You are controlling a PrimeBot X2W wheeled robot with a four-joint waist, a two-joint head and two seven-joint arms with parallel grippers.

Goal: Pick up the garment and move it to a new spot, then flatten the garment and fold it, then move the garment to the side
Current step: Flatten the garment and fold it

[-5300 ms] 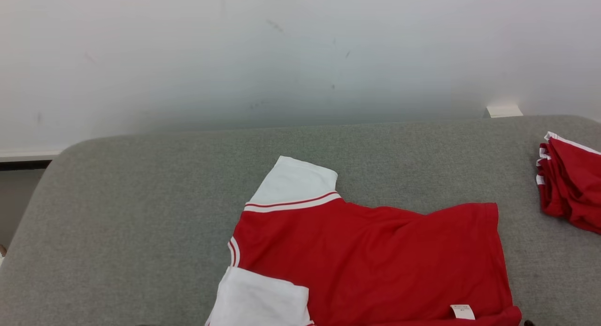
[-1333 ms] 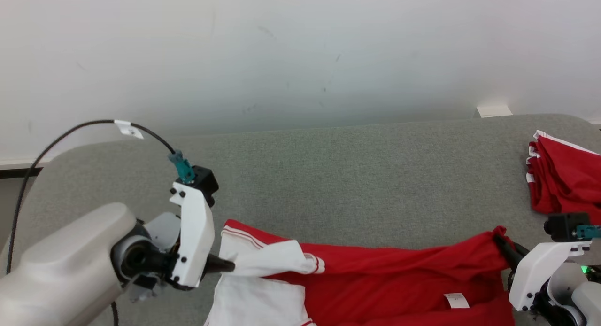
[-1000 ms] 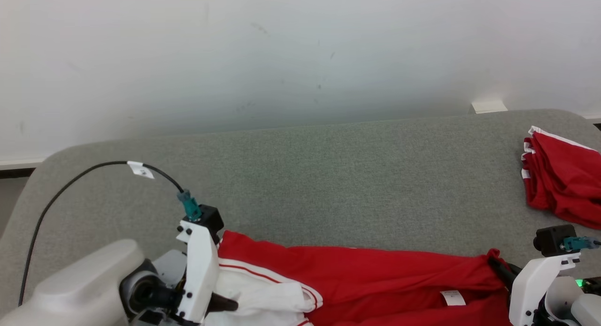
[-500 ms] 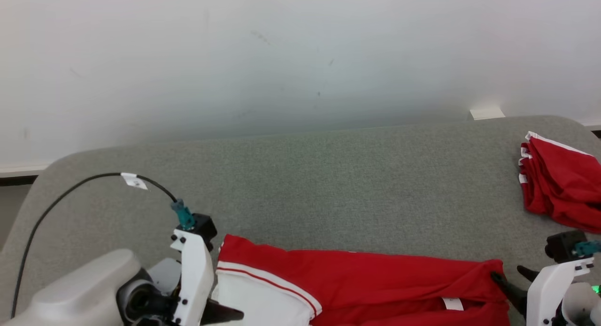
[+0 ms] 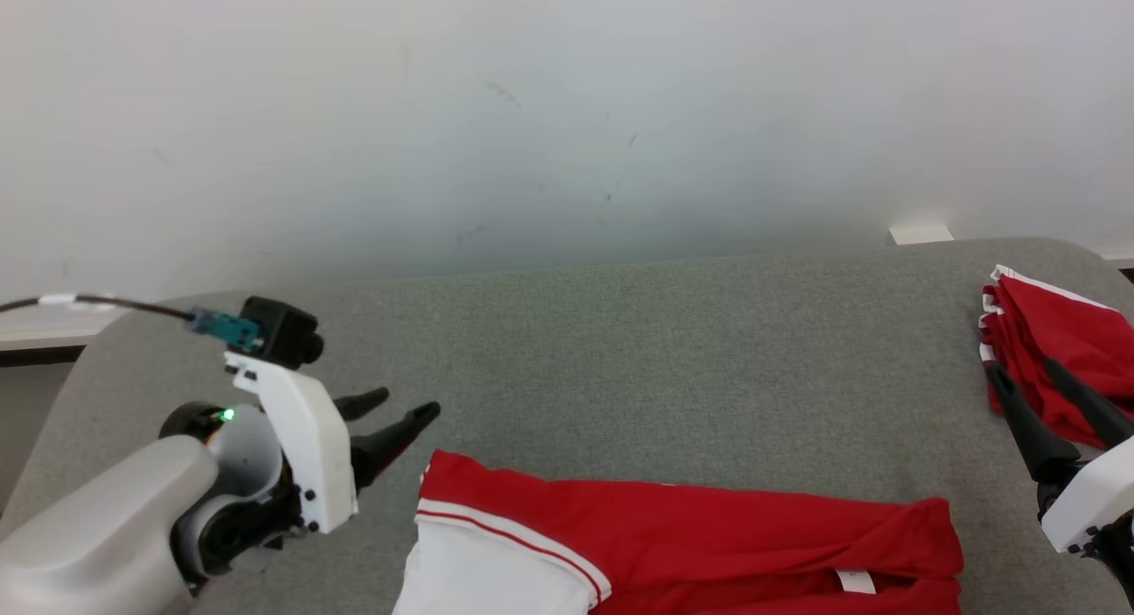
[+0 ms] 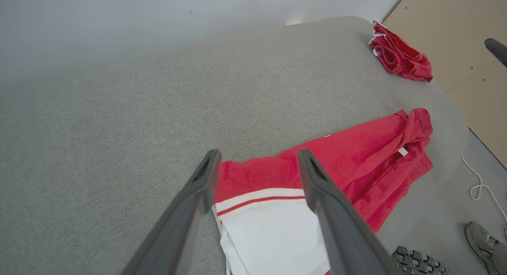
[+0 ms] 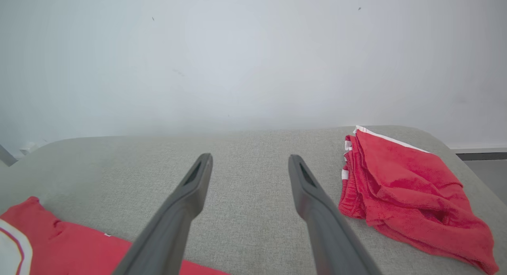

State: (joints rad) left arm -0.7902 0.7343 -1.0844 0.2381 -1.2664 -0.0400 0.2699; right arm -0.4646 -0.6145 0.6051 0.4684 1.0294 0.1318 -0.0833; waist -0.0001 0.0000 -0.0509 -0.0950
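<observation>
Garment point(image 5: 691, 535) at table's point(image 5: 620, 349) near edge, left pincer point(image 5: 406, 400) just left; other pile point(image 5: 1063, 331) far right, apparently behind right pincer point(image 5: 1019, 365).

A grey, felt-like padded surface point(image 5: 673, 358) with rounded corners carries two things. Along its near edge lies the red garment point(image 5: 709, 535), folded into a long band, with a white sleeve point(image 5: 496, 571) at its left end and a small white label point(image 5: 855, 581) near its right end. Well apart, at the far right corner, lies a rumpled red bundle point(image 5: 1063, 340) with white trim
</observation>
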